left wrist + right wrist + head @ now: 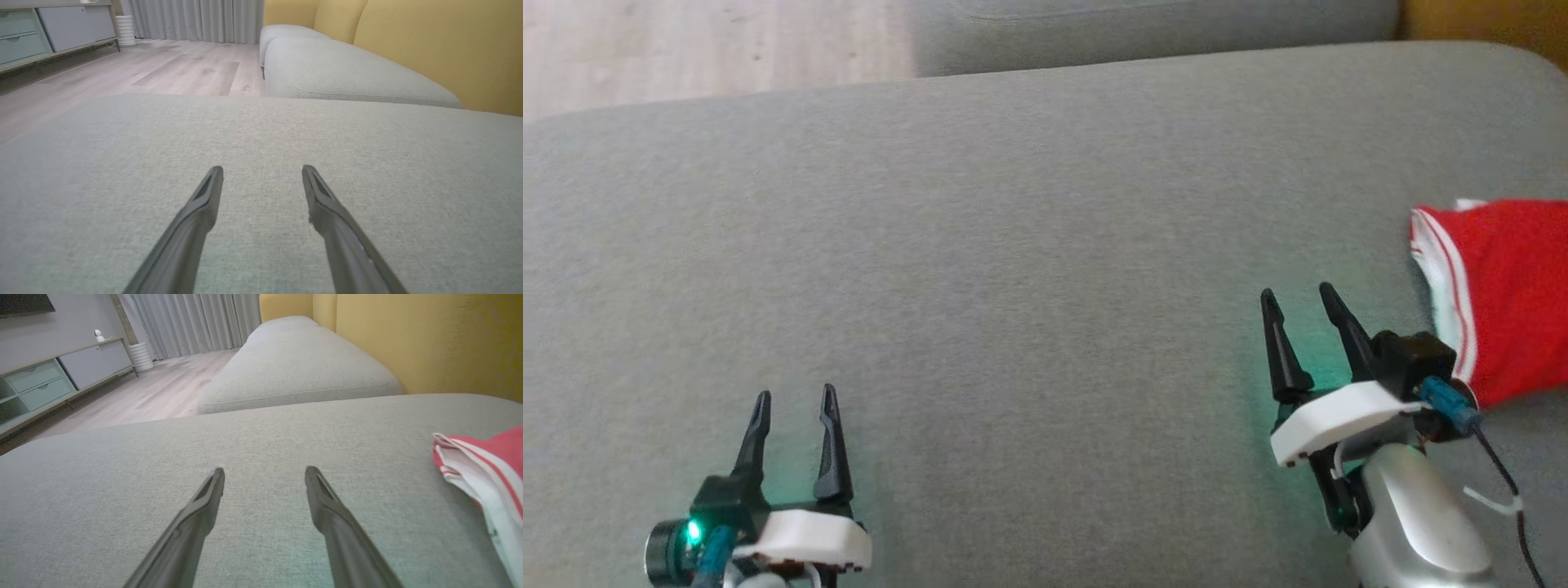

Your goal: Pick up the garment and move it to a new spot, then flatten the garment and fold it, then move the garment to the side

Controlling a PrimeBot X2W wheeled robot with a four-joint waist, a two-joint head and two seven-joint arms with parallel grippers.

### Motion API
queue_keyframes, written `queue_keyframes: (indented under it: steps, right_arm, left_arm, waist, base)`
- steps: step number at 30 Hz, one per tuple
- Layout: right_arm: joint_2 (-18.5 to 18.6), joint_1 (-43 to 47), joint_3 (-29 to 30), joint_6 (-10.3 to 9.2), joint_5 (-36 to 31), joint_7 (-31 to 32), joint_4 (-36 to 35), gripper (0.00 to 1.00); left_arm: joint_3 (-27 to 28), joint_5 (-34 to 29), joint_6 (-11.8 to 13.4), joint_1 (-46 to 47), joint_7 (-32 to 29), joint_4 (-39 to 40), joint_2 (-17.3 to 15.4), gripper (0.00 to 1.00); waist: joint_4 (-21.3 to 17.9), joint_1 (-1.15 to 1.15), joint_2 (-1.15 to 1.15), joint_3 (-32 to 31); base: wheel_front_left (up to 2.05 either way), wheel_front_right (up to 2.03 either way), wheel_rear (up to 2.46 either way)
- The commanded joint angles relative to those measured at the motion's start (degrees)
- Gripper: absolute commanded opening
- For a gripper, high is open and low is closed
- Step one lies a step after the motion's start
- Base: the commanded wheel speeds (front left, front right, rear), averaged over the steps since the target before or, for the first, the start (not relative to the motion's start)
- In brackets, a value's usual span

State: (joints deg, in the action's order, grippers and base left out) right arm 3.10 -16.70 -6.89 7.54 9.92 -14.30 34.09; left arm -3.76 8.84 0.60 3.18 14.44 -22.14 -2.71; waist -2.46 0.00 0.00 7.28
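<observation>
Garment (1503, 294): red, white-striped, laid at the right on the grey cushion (1013, 245)
Left hand (795, 394): spread wide, nothing held
Right hand (1297, 290): spread wide, nothing held, just beside it

Grey seat cushion (1013, 245); second cushion (294, 363) beyond; yellow backrest (429, 343); wood floor (163, 69); curtains (184, 322); sideboard (61, 375).

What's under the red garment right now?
The red garment lies on the grey cushion, bare all along its visible edge. Anything beneath the fabric itself is covered, and its right part runs out of frame.
</observation>
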Motion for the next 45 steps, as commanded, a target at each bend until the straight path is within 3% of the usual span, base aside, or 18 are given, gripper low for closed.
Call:
queue_keyframes:
  steps: [1,11,25,26,30,45]
  right_arm:
    - [-0.2,0.4,-1.0,-0.05,-0.1,-0.7,-1.3,1.0]
    - [-0.2,2.7,0.1,-0.05,1.6,-0.7,-0.7,1.0]
    - [-0.2,4.0,-0.3,-0.05,3.0,-0.7,-0.1,1.0]
    - [0.0,4.7,1.2,0.0,2.7,0.0,1.4,0.0]
    - [-0.2,6.3,1.3,0.0,2.8,0.2,4.4,0.0]
    - [-0.2,6.8,2.7,-0.01,12.4,2.7,1.4,0.0]
  left_arm:
    - [1.8,0.8,0.3,0.6,0.6,1.6,-0.2,1.0]
    - [3.0,2.7,-1.4,-1.0,0.6,0.8,-0.2,1.0]
    - [4.1,2.9,-3.3,-2.4,0.6,1.2,-0.2,1.0]
    - [2.0,2.8,-3.3,-3.6,0.0,-0.7,0.0,0.0]
    - [1.9,3.0,-3.3,-4.0,-0.3,-4.1,0.1,0.0]
    - [2.9,12.6,-3.9,-3.1,-2.8,-2.7,0.0,0.0]
  waist:
    - [2.1,0.0,0.0,-0.6]
    - [5.7,0.0,0.0,-2.6]
    - [5.6,0.0,0.0,-4.1]
    - [5.6,0.0,0.0,-4.1]
    - [5.6,0.01,0.0,-4.1]
    - [5.2,0.01,0.0,-4.5]
  base:
    - [0.0,0.0,0.0]
    - [0.0,0.0,0.0]
    - [0.0,0.0,0.0]
    - [0.0,0.0,0.0]
    - [0.0,0.0,0.0]
    - [0.0,0.0,0.0]
